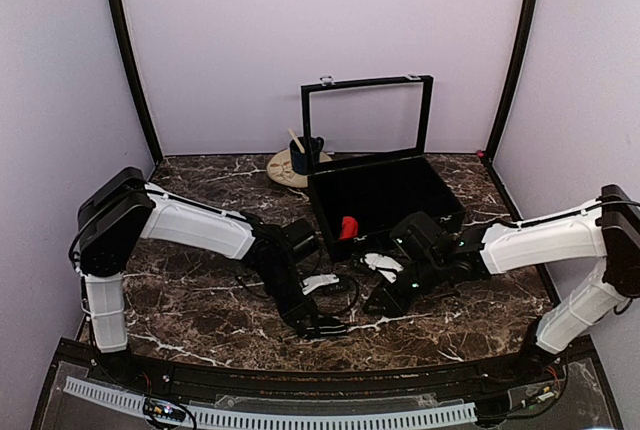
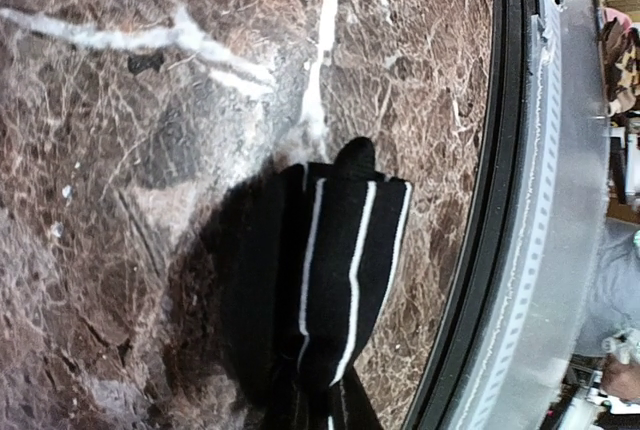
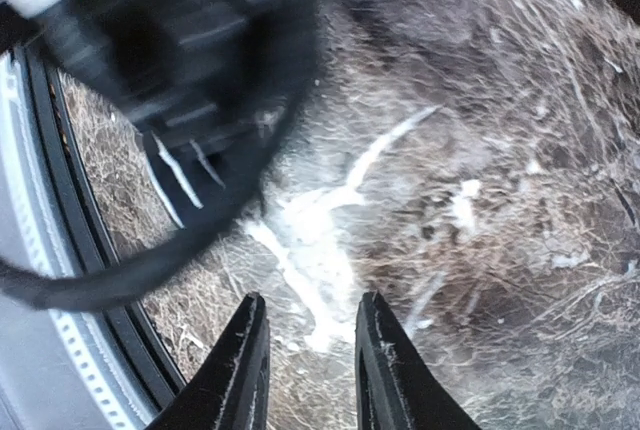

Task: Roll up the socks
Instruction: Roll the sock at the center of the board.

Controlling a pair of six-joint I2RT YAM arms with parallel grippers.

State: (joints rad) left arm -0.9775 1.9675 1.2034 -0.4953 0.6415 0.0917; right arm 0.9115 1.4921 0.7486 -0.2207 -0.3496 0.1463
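Pale lilac walls (image 1: 320,30), brown white-veined marble tabletop (image 1: 185,305), black corner posts (image 1: 128,60)

Blk box (image 1: 390,190) w/ lid up; blue mug (image 1: 305,153) behind; marble table (image 1: 200,290).

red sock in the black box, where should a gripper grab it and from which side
Pinch the red sock at its bunched top, which sticks up by the near-left corner of the black box. Come straight down from above: the walls close it in on the sides, and the raised lid stands only along the far edge, so the top looks free.
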